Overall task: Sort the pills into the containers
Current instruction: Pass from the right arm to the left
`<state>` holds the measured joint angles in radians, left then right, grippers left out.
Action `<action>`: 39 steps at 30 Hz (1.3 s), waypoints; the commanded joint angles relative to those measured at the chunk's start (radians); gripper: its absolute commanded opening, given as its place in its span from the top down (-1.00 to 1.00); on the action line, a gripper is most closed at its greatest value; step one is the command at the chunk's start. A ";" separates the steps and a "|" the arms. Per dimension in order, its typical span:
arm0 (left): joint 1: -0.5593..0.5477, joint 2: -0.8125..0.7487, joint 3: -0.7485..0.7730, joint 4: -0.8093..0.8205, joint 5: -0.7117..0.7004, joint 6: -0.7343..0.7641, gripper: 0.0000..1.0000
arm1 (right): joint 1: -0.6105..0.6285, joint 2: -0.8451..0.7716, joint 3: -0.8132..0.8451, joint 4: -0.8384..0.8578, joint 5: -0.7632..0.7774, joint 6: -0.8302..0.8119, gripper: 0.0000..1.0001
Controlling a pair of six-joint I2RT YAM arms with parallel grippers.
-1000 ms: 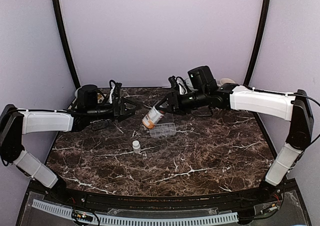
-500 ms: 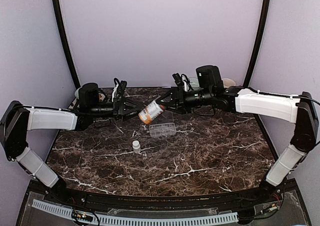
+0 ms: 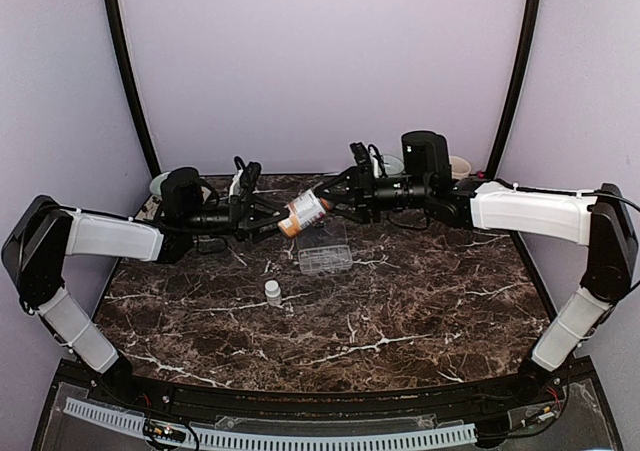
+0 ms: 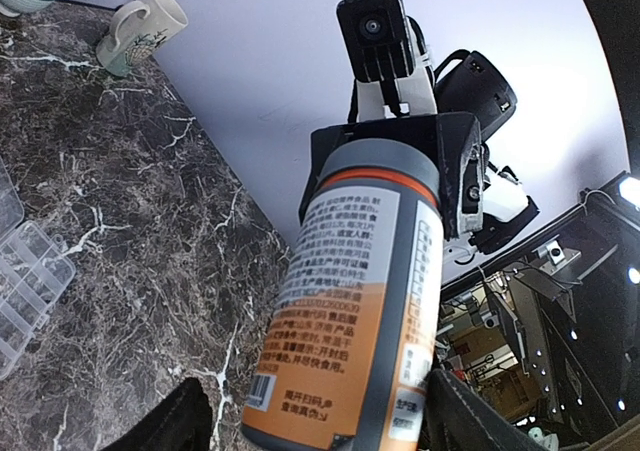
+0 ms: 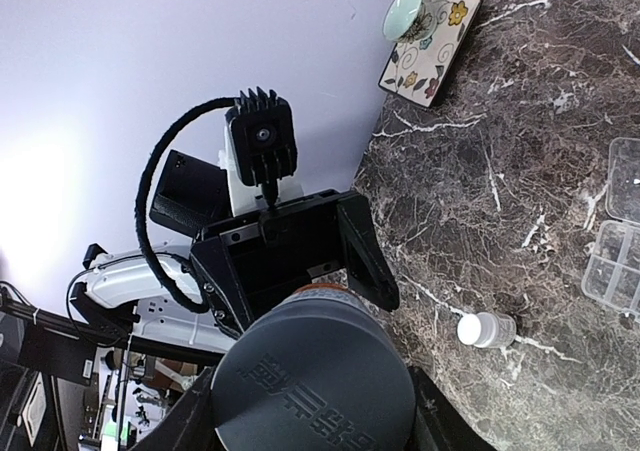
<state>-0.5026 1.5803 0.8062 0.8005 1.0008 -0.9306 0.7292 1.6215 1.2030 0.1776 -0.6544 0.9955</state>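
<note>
- The right hand (image 3: 333,201) is clamped on the grey cap (image 5: 312,376) of the amber bottle (image 3: 302,213), which is held tilted off the tabletop (image 3: 420,311) near the far edge.
- The left hand (image 3: 262,221) is spread. Its fingers (image 4: 175,421) straddle the bottle's base, with a gap visible on one side.
- The organiser box (image 3: 326,260) lies around the middle of the table, with its lid (image 3: 325,235) raised and its compartments (image 4: 30,271) exposed.
- The small white bottle (image 3: 271,290) stands upright, apart from the organiser on its near-left side.

large bottle (image 3: 303,214) aloft behind organiser (image 3: 325,256) | small bottle (image 3: 272,290) before organiser, left
</note>
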 commanded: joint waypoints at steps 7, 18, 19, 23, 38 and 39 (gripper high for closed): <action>-0.033 0.016 0.041 0.089 0.038 -0.055 -0.47 | -0.014 0.001 -0.022 0.173 -0.034 0.072 0.74; -0.042 -0.010 0.033 0.103 -0.040 -0.061 -0.41 | -0.014 -0.020 -0.101 0.245 -0.027 0.115 0.76; -0.042 -0.013 0.034 0.108 -0.048 -0.062 -0.41 | -0.015 -0.020 -0.108 0.249 -0.027 0.118 0.76; -0.042 -0.012 0.037 0.122 -0.067 -0.072 -0.40 | -0.014 -0.020 -0.123 0.251 -0.021 0.121 0.77; -0.050 0.042 0.071 0.236 -0.014 -0.153 0.15 | -0.016 -0.021 -0.150 0.311 -0.040 0.131 0.75; -0.050 0.049 0.077 0.251 -0.008 -0.164 0.18 | -0.017 -0.021 -0.154 0.326 -0.047 0.130 0.75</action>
<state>-0.5442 1.6146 0.8249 0.9310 0.9604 -1.0374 0.7177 1.6196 1.0733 0.4423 -0.6823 1.1397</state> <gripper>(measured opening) 0.584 0.500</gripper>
